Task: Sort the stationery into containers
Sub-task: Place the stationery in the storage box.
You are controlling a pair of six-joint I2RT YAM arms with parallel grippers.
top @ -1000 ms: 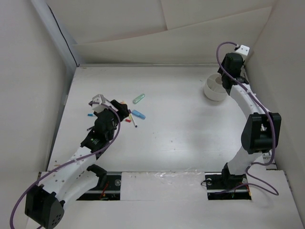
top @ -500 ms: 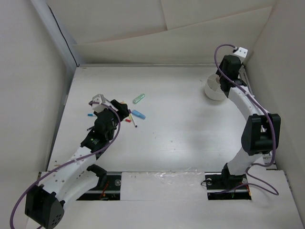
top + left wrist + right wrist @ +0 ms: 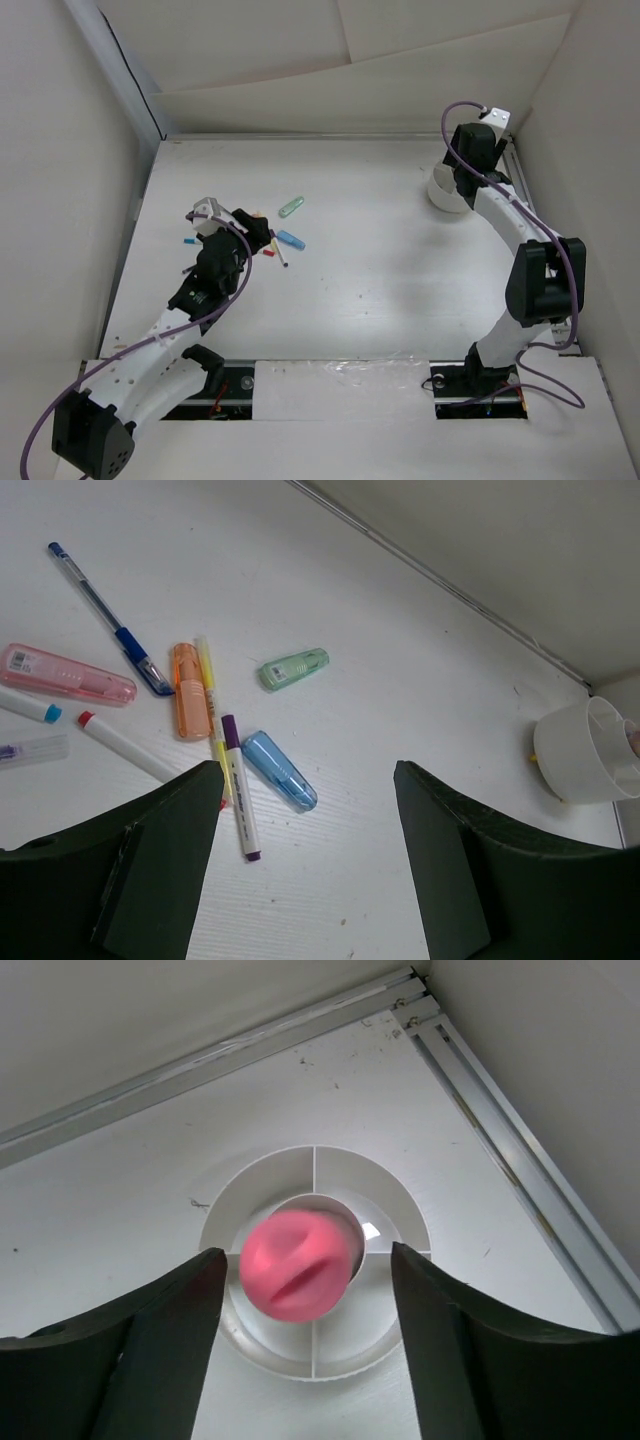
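Two arms are in view, and both sets of jaws stand wide. My right gripper (image 3: 308, 1252) hangs straight over the cup (image 3: 270, 1165), which sits in the far right corner of the table (image 3: 400, 280). From the wrist view I look down on the pink cap (image 3: 300, 1265) of the tube, end-on and blurred, over the cup's round middle compartment. I see a gap between it and each finger, so nothing is gripped. How deep the tube sits I cannot tell.

My left gripper (image 3: 308, 770) hovers over the rest of the stationery, near the left edge, holding nothing. Below it a blue capsule (image 3: 279, 771) and a purple-tipped pen (image 3: 238, 785) lie side by side. A yellow pen (image 3: 212, 705) touches an orange marker (image 3: 188, 692), and a green piece (image 3: 293, 669) lies apart toward the far edge. A blue pen (image 3: 100, 610), a pink case (image 3: 65, 673) and a red-tipped pen (image 3: 125, 745) are there too. All lie flat on the table, well apart from the cup.
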